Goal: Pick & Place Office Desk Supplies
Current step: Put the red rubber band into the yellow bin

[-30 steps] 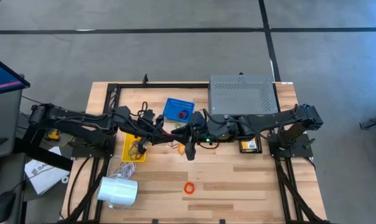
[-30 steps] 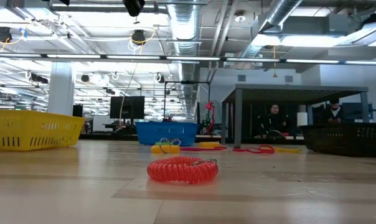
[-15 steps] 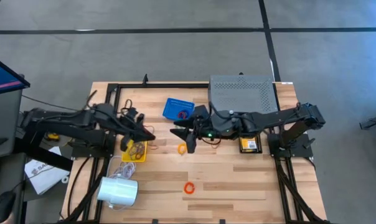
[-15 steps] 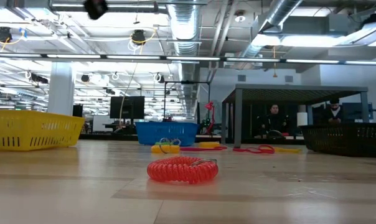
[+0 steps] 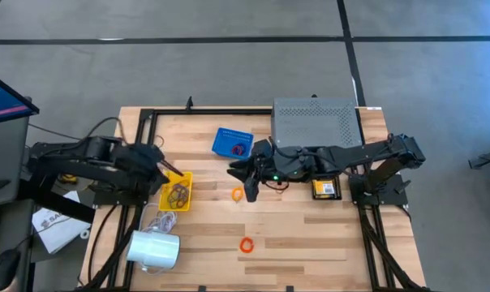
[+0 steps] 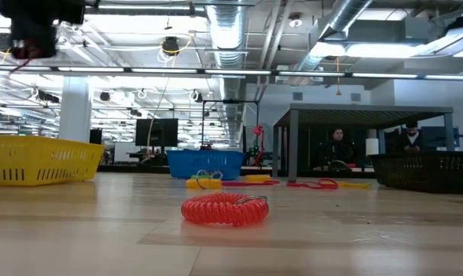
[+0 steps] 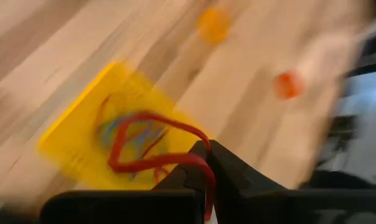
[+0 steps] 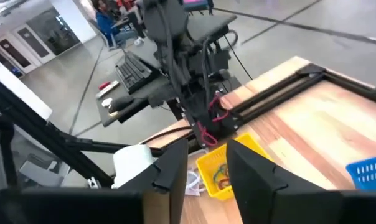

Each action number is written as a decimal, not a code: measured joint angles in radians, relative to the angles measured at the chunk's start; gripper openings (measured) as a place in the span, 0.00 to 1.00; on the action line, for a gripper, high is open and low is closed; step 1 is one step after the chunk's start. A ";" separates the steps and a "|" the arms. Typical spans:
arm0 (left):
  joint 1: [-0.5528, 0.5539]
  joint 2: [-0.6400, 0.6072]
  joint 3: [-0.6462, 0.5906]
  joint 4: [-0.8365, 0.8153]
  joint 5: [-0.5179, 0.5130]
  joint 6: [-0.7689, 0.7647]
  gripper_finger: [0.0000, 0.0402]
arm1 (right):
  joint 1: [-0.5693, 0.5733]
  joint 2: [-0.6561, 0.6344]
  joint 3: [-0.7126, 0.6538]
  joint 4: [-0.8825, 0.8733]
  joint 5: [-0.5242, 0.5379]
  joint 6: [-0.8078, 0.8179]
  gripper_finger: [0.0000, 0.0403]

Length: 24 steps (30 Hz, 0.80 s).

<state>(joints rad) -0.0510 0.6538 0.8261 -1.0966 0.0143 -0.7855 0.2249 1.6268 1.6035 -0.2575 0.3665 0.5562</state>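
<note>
Red rubber band [image 7: 152, 158] is hanging pinched in the closed left gripper [image 7: 203, 163], just above the yellow basket [image 5: 178, 193] at 9 o'clock on the table: placing step. Next move calls for opening over it. Right gripper [image 8: 205, 160], jaws parted and empty, is waiting mid-table

No legible text, labels, brands or numbers anywhere except lettering starting "SA" on the white box at the left.
</note>
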 joint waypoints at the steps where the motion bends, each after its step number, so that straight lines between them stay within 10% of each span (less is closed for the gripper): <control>1: -0.001 0.019 0.000 -0.044 -0.006 -0.009 0.00 | 0.002 0.000 0.000 -0.006 0.001 0.002 0.26; 24: -0.014 0.286 -0.143 0.090 -0.044 0.102 0.00 | 0.039 0.000 0.000 -0.011 0.001 0.021 0.25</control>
<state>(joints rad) -0.0647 0.9401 0.6831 -1.0062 -0.0299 -0.6837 0.2642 1.6268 1.6035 -0.2687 0.3672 0.5774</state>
